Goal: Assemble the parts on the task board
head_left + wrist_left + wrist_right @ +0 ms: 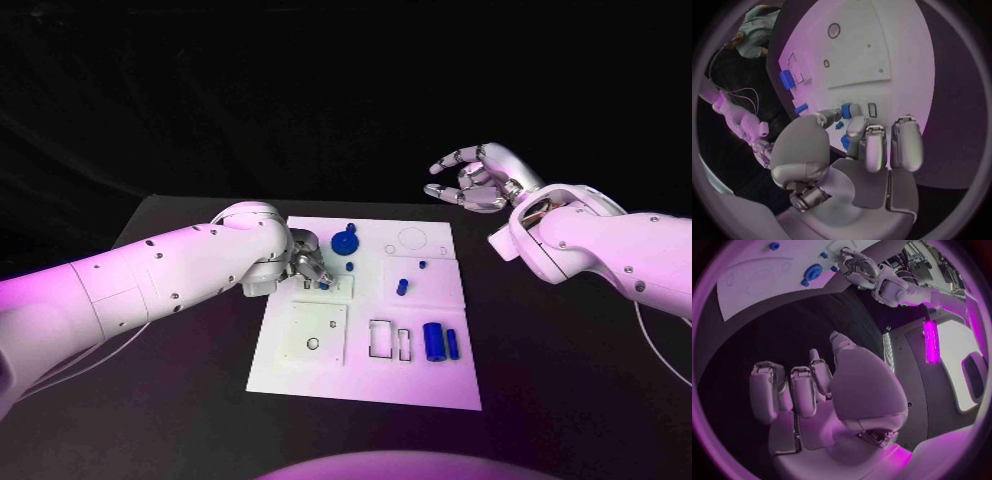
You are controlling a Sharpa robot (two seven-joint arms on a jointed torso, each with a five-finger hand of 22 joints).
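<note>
Task board (368, 375): white plate lay mid-table, black table (562, 380) bare on both sides of it. Blue parts: a round piece (345, 242) near the far edge, two cylinders (441, 343) lying beside rectangular recesses (388, 339) near the right edge. Left hand (306, 262) rested over the board's left edge, fingers curled at a small blue part (846, 142); whether it was grasped could not be told. Right hand (480, 178) hovered beyond the far right corner, fingers apart, holding nothing.

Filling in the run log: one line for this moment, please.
left silver hand: on small blue part, grip unclear | right silver hand: raised, empty | white task board
</note>
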